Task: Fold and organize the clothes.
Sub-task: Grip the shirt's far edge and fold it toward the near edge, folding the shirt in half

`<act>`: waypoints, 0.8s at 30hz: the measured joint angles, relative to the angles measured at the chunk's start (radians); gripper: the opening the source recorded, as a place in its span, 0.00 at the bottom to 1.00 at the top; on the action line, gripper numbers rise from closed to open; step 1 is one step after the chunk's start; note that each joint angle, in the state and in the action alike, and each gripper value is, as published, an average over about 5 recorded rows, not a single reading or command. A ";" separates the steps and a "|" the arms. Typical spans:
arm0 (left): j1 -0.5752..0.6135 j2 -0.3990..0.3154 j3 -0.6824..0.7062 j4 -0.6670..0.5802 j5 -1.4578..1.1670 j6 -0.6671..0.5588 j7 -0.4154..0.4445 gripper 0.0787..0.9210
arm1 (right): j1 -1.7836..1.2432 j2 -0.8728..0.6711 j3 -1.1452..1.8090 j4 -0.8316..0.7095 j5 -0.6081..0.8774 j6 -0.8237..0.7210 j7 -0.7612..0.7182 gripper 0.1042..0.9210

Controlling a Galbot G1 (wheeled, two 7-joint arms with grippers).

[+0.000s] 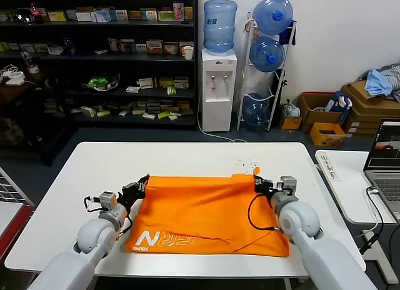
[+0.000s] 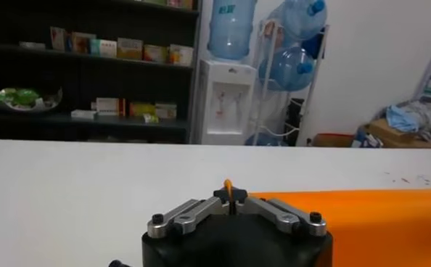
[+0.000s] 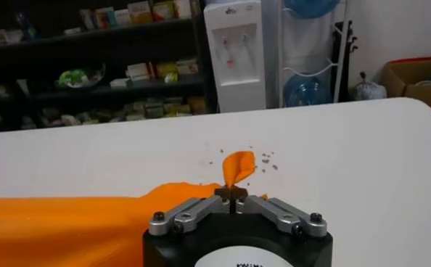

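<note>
Nearest the head camera, at the bottom of the frame, both arms reach forward over a white table [image 1: 94,171]. The orange T-shirt [image 1: 206,215] lies spread across the middle of that table, lower centre of the frame, with white lettering [image 1: 164,239] showing along its near left edge.

The left gripper [image 1: 139,189] sits at the shirt's far left corner. Its jaws are pinched fully together on the fabric; in the left wrist view you can see a little sliver of orange poking up between the closed tips [image 2: 229,197], with the rest of the shirt running off to the lower right of that frame.

The right gripper [image 1: 261,185] is at the far right corner, jaws also clamped tight on the cloth. The right wrist view shows a small flap of orange sticking up past the closed tips [image 3: 231,193], and the shirt trailing off to the lower left. A few dark specks [image 1: 245,161] dot the tabletop just beyond that corner.

The far edge of the shirt runs fairly straight between the two grippers.

Further back: a laptop [image 1: 384,162] on a side table at the right edge, a water dispenser [image 1: 219,84] at top centre, a rack of blue bottles [image 1: 267,59] beside it, dark shelves [image 1: 100,59] filling the upper left, and cardboard boxes [image 1: 365,105] at the upper right.
</note>
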 measured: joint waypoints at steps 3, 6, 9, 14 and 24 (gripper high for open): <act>0.055 0.004 -0.023 -0.060 0.015 -0.004 -0.004 0.02 | -0.072 -0.024 0.032 0.077 0.013 -0.009 0.016 0.03; 0.107 0.009 -0.048 -0.115 0.034 -0.010 -0.006 0.02 | -0.138 -0.044 0.062 0.146 0.021 -0.019 0.032 0.03; 0.156 0.012 -0.072 -0.162 0.055 -0.016 -0.008 0.02 | -0.199 -0.058 0.087 0.205 0.027 -0.028 0.043 0.03; 0.233 0.013 -0.105 -0.216 0.091 -0.024 -0.006 0.03 | -0.287 -0.068 0.124 0.276 0.026 -0.039 0.051 0.05; 0.349 -0.010 -0.159 -0.263 0.150 -0.041 0.003 0.32 | -0.380 -0.079 0.176 0.347 0.008 -0.039 0.040 0.37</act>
